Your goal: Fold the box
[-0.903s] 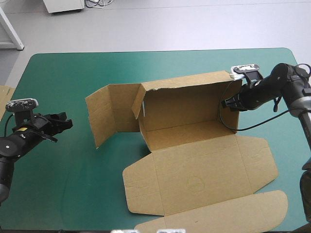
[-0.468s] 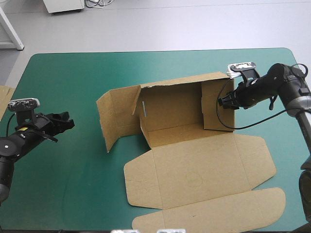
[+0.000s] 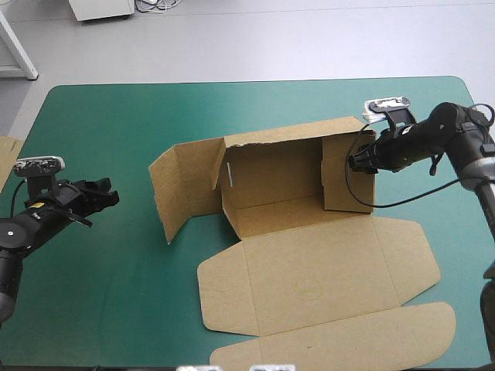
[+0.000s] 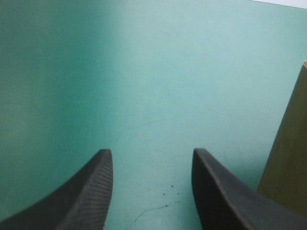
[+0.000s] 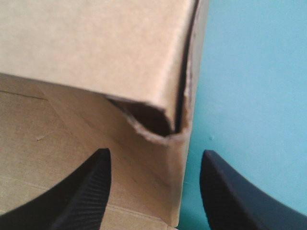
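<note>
Your flat-cut brown cardboard box (image 3: 309, 270) sits a little right of the middle of the teal-green table cover (image 3: 100, 116) and is partly raised. Its long far wall (image 3: 274, 166) stands upright, and a short right wall (image 3: 348, 182) stands at a right angle to it, folded toward the near side. At the left end a hinged left flap (image 3: 182, 185) also stands upright, but it is swung outward to the left, away from the floor panel. The wide floor panel and the rounded lid flap (image 3: 348, 336) lie flat and reach the table's near edge. Your right gripper (image 3: 358, 163), with its two broad black fingers, is up at the right wall, close to the box's far right corner. In its wrist view the fingers stand well apart with that raised corner of board (image 5: 96, 43) just ahead and between them. Nothing is pinched, and you cannot tell whether either finger touches the board. Your left gripper (image 3: 108, 193) hangs well above bare cover near the table's left side, well apart from the box, its fingers likewise spread wide and holding nothing. Its wrist view shows only cover between them, with the edge of the left flap (image 4: 288, 163) ahead and off to one side. A sliver of more brown board (image 3: 6, 158) shows at the table's left edge.
</note>
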`<move>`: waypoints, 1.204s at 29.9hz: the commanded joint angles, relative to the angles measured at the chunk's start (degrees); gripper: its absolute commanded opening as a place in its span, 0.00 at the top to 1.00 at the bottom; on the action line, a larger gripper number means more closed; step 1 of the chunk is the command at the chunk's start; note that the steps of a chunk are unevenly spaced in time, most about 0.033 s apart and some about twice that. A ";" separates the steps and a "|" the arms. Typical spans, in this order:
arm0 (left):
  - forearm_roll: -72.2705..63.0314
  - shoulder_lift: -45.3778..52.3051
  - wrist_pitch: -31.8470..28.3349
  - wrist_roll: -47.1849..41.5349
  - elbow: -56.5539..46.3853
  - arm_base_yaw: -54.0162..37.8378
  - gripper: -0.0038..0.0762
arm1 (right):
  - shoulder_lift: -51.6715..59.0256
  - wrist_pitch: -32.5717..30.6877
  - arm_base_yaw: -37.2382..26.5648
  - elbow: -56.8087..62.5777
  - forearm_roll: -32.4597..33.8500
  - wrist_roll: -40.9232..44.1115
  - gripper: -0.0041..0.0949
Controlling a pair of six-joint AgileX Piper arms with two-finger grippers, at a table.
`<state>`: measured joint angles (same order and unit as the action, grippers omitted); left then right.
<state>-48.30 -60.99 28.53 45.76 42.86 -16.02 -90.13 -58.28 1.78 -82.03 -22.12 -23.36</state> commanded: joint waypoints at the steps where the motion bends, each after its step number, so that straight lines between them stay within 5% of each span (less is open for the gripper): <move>1: -2.60 0.58 -2.39 1.54 1.47 1.66 0.49 | 7.05 6.08 0.04 3.57 -1.15 -1.99 0.47; 5: -2.60 0.10 -2.55 1.54 1.47 2.44 0.49 | 13.05 12.36 0.04 14.89 -1.26 -3.16 0.47; 11: -2.43 0.10 -2.84 1.54 1.47 2.44 0.49 | 21.94 28.45 0.04 29.87 -9.86 -13.70 0.47; 17: -2.43 0.10 -2.24 1.54 1.47 2.44 0.49 | 22.74 36.42 0.04 39.66 -16.38 -20.77 0.46; 27: -2.43 0.10 -2.03 2.03 1.47 2.44 0.49 | 20.73 44.97 0.04 48.62 -50.26 -54.21 0.47; 32: -2.66 0.10 -1.55 2.98 1.47 2.44 0.49 | 18.03 41.94 0.04 48.62 -57.69 -61.78 0.64; 36: -3.12 0.10 -1.43 2.98 1.47 2.44 0.49 | 17.92 40.54 0.04 48.62 -57.69 -62.75 0.97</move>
<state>-48.35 -61.80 28.59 48.48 42.86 -13.89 -73.20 -15.60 1.78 -32.16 -77.77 -84.15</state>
